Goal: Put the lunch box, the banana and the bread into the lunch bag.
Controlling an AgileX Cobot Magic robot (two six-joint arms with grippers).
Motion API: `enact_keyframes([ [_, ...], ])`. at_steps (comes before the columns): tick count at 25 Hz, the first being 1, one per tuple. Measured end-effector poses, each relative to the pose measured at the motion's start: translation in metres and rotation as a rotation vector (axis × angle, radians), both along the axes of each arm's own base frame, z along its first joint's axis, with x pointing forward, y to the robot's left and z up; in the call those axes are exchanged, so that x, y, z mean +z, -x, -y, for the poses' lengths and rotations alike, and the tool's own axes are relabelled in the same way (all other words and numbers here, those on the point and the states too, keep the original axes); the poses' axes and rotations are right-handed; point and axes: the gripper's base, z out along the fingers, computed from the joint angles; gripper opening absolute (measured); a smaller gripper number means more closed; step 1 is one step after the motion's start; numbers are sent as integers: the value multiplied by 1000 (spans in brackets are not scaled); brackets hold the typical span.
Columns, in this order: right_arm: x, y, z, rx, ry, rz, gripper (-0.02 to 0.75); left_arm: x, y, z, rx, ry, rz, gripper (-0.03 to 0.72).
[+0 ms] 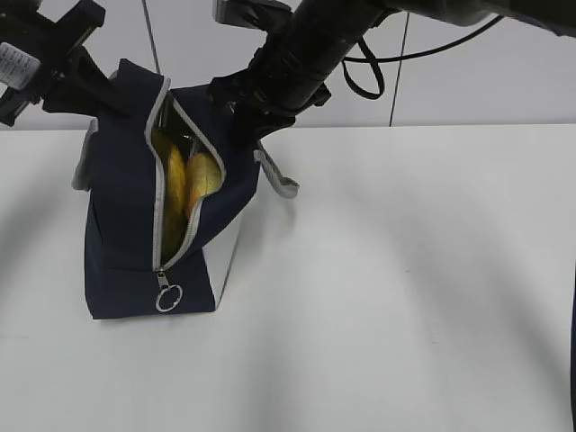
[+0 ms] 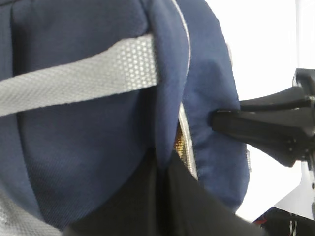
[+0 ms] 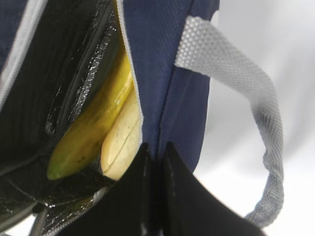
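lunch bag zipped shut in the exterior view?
No, the lunch bag gapes open along its grey zipper trim, with the banana showing through the gap.

Navy lunch bag [image 1: 126, 234] stands upright on the table, zipper gaping; banana [image 1: 174, 184] and pale bread [image 1: 203, 175] inside.

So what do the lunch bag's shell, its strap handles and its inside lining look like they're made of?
The lunch bag shell looks like matte navy woven fabric: a fine weave shows in the left wrist view. The strap handle seems to be grey woven webbing, with a coarse dotted weave. The lining is black, glossy and crinkled, probably a plastic or foil-type film; it cannot be told which.
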Motion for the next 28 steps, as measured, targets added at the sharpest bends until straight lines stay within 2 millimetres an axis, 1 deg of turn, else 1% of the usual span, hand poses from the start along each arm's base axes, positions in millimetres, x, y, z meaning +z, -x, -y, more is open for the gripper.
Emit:
enact_keyframes([
  [3, 3, 3, 3, 29, 38, -11, -6, 1, 0, 1, -16, 11, 13, -3],
  [6, 15, 9, 11, 41, 106, 8, -6, 5, 0, 5, -31, 71, 30, -3],
  [10, 51, 24, 25, 16, 160, 60, -7, 9, 1, 16, -58, 133, 40, -3],
  [13, 79, 36, 36, -17, 185, 105, -8, 9, 3, 36, -95, 155, 48, -3],
  [15, 91, 41, 41, -47, 197, 130, 1, 10, 4, 50, -104, 161, 66, -3],
  [18, 94, 45, 48, -81, 225, 133, -8, 11, 4, 64, -103, 164, 96, -3],
  [19, 91, 46, 49, -86, 239, 124, -8, 11, 4, 67, -101, 162, 104, -3],
  [23, 77, 46, 52, -95, 280, 88, -8, 11, 1, 68, -73, 156, 131, -3],
  [28, 76, 45, 51, -104, 270, 91, -9, 9, -4, 68, -42, 170, 141, -3],
])
